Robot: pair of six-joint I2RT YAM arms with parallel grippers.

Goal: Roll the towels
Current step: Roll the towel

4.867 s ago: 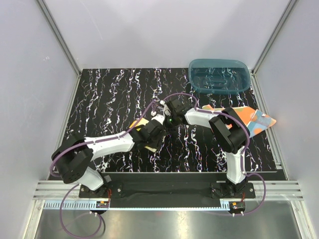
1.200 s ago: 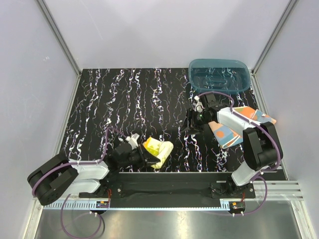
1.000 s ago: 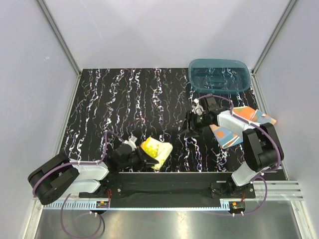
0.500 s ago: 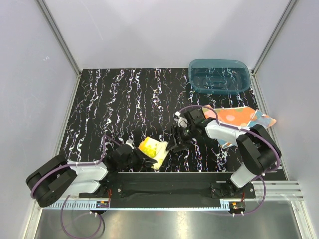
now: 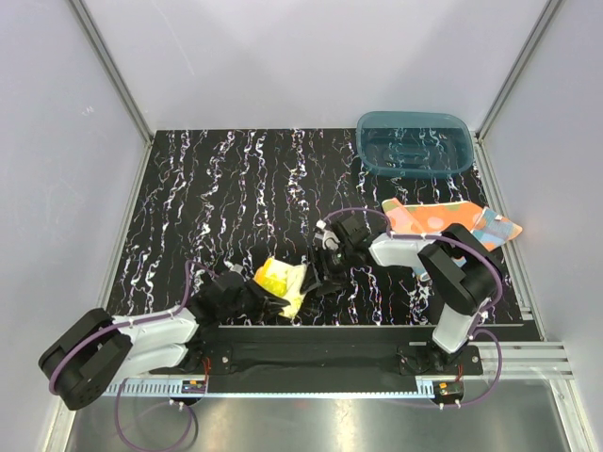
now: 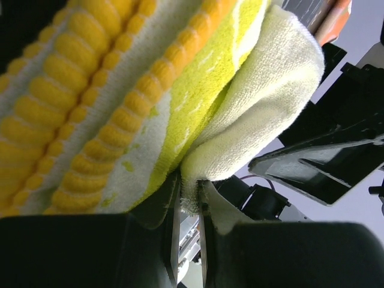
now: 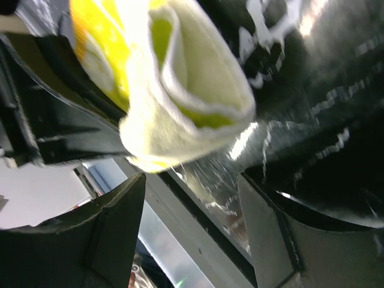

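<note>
Towels show together only from above: the yellow-and-white towel [image 5: 280, 281], loosely rolled, is near the front edge of the black white-veined bench [image 5: 207, 198]. The flat orange polka-dot towel [image 5: 443, 218] lies off to the right, just in front of the teal translucent plastic tub [image 5: 415, 143]. The left hand [image 5: 266, 299] meets the yellow roll from the near left, and the right hand [image 5: 318, 280] is just beside its right end. Pale grey walls [image 5: 311, 56] enclose the bench.

The left wrist view alone shows the grip: the left hand's fingers [image 6: 90, 252] are clamped on a pale fold of the yellow towel.

The right wrist view shows the right hand's fingers [image 7: 114, 228] spread apart. The roll's open end lies just ahead of their tips, not between them.
</note>
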